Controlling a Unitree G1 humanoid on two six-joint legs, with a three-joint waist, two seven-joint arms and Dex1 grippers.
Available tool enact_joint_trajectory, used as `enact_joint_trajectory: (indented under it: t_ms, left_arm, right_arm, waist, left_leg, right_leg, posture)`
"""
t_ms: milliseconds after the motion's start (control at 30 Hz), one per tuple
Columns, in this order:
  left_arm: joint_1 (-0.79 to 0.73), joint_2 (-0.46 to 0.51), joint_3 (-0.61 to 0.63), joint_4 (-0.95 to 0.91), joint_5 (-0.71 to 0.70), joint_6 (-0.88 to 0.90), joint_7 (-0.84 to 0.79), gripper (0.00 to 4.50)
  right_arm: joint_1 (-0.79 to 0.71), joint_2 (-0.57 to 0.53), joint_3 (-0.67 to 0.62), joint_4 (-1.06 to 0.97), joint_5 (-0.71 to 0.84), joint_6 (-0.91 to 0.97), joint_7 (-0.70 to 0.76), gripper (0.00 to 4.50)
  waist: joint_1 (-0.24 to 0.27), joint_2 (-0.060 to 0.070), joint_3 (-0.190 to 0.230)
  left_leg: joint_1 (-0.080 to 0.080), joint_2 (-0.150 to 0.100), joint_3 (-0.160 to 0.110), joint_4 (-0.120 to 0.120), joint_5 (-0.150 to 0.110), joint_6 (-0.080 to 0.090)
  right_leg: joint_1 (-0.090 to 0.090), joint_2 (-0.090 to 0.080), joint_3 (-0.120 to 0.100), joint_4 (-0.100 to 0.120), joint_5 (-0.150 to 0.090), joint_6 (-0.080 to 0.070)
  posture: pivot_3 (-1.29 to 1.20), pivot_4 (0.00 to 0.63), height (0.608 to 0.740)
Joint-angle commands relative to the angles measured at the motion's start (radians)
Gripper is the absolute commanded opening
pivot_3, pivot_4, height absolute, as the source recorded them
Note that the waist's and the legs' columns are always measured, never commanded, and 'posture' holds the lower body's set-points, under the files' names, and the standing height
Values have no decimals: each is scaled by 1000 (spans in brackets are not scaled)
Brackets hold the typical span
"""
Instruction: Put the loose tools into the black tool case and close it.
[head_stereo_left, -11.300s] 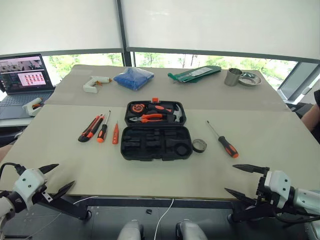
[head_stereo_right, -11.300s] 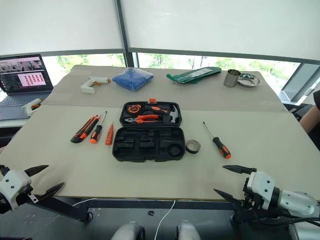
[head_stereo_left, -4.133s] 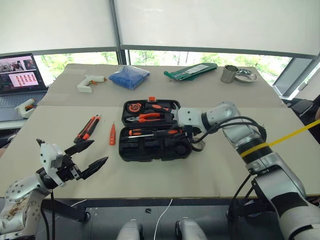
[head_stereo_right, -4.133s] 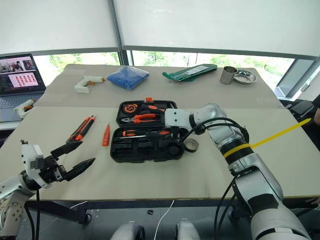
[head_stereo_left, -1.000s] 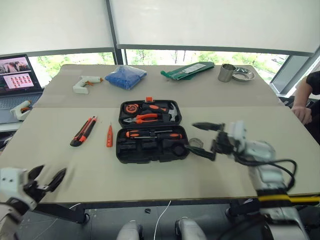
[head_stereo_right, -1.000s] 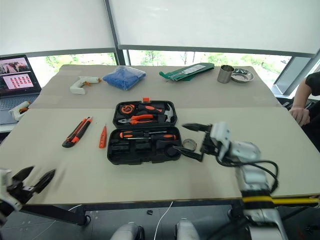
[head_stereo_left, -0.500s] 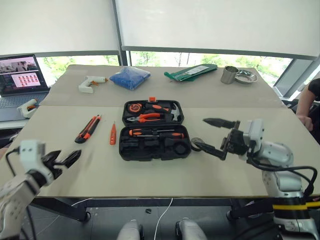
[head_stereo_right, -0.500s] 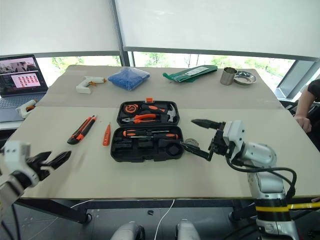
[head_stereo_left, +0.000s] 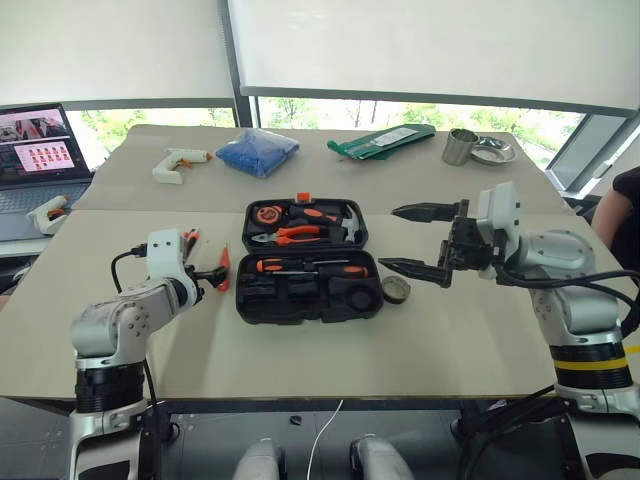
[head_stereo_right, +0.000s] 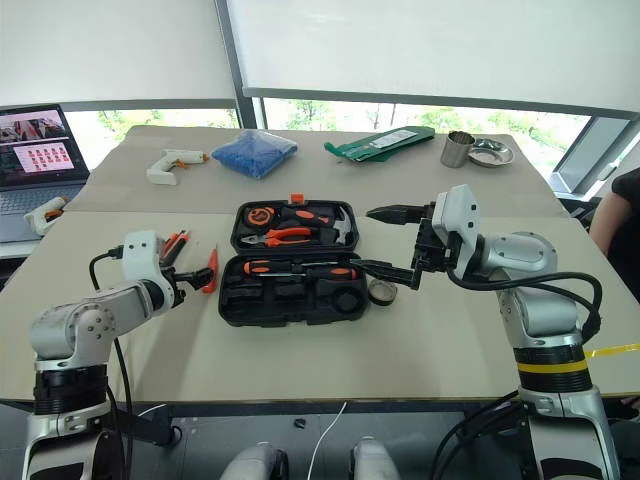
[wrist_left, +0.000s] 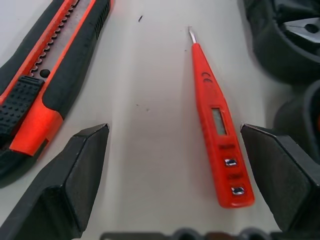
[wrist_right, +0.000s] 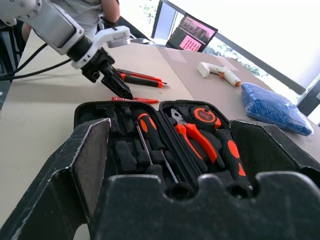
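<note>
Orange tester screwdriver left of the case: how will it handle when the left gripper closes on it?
The tester screwdriver looks like a slim, rigid plastic stick, so probably stiff and light. Its smooth body may slip or skid on the table. It lies flat, between the fingers of the open left gripper, so pinching it needs fingertips near the surface.

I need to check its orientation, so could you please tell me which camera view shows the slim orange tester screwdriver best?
The left wrist view: the tester screwdriver lies full-length between the open left end effector's fingers. The eye views and right wrist view show a small orange sliver.
</note>
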Motion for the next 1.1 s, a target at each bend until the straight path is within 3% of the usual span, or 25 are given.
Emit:
enact_joint_trajectory:
  t_ms: [33, 500, 533, 567, 867, 1100]
  left_arm:
    - [-31, -17, -48, 25, 32, -24, -40, 4500]
    - [-36, -101, -104, 132, 155, -69, -50, 4500]
    - [-31, -116, -101, 148, 164, -78, -46, 3992]
    - [-26, -127, -104, 157, 173, -82, -45, 3846]
    - [11, -141, -81, 130, 219, -98, -61, 525]
    - [63, -82, -85, 109, 246, -289, -174, 468]
  right_arm:
    - [-6, -12, -29, -53, 41, 13, 2, 4444]
    - [11, -6, -31, -129, 98, 70, -14, 4444]
    - [11, -7, -31, -132, 102, 72, -15, 4500]
    - [10, -8, -30, -133, 103, 71, -13, 4500]
    - [1, -15, -34, -131, 103, 70, -7, 4500]
    - [20, -18, -30, -147, 98, 76, -10, 4500]
  waist:
    - [1, 0, 0]
    - [16, 0, 0]
    - [18, 0, 0]
    - [19, 1, -1]
    - [21, 3, -2]
    - [21, 3, -2]
  left_leg:
    - [0, 0, 0, 0, 0, 0]
    - [6, -1, 1, 2, 0, 0]
    - [8, -1, 1, 2, 0, 0]
    - [9, -1, 1, 2, 0, 0]
    - [11, -1, 1, 2, 0, 0]
    - [11, -1, 1, 2, 0, 0]
  right_leg:
    - [0, 0, 0, 0, 0, 0]
    - [8, 0, -2, 0, 0, 1]
    - [11, -1, -3, 0, 0, 1]
    - [12, -1, -3, 0, 0, 1]
    - [14, -1, -2, 0, -1, 2]
    - [13, -1, -2, -1, -1, 2]
  posture:
    - [0, 150, 740]
    - [0, 150, 740]
    - [0, 150, 740]
    - [0, 150, 740]
    - [0, 150, 740]
    - [0, 150, 740]
